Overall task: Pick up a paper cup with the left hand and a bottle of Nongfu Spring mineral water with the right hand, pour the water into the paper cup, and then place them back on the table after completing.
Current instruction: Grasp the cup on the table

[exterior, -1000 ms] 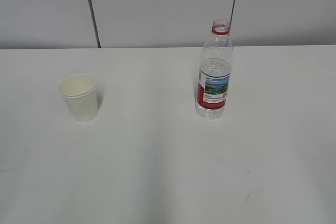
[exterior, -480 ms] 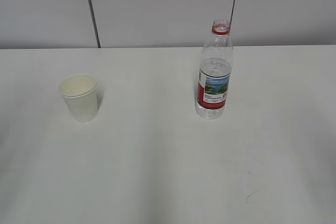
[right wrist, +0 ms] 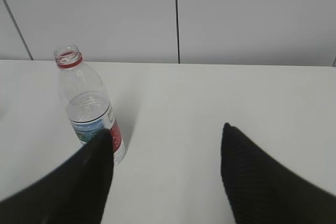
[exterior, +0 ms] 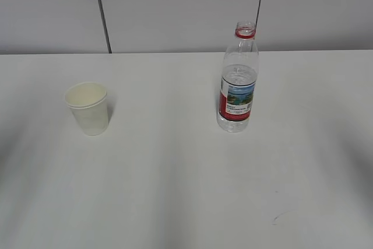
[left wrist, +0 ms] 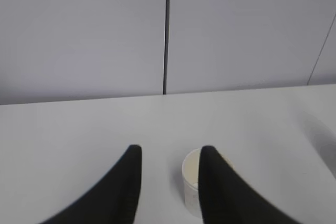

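A cream paper cup (exterior: 88, 108) stands upright on the white table (exterior: 175, 167), left of centre. An uncapped clear bottle (exterior: 238, 80) with a red neck ring, a red and blue label and water (exterior: 238, 74) inside stands right of centre. Neither arm shows in the exterior view. In the left wrist view my left gripper (left wrist: 169, 153) is open and empty; the cup (left wrist: 192, 181) stands ahead, partly hidden behind the right fingertip (left wrist: 210, 166). In the right wrist view my right gripper (right wrist: 167, 134) is open and empty; the bottle (right wrist: 88, 106) stands ahead, just beyond the left fingertip (right wrist: 100, 150).
A grey panelled wall (exterior: 175, 10) with dark vertical seams runs along the table's far edge. A small scuff mark (exterior: 278, 218) lies on the table near the front right.
The cup and bottle have not moved. Soft shadows have grown at the left and right edges of the table.
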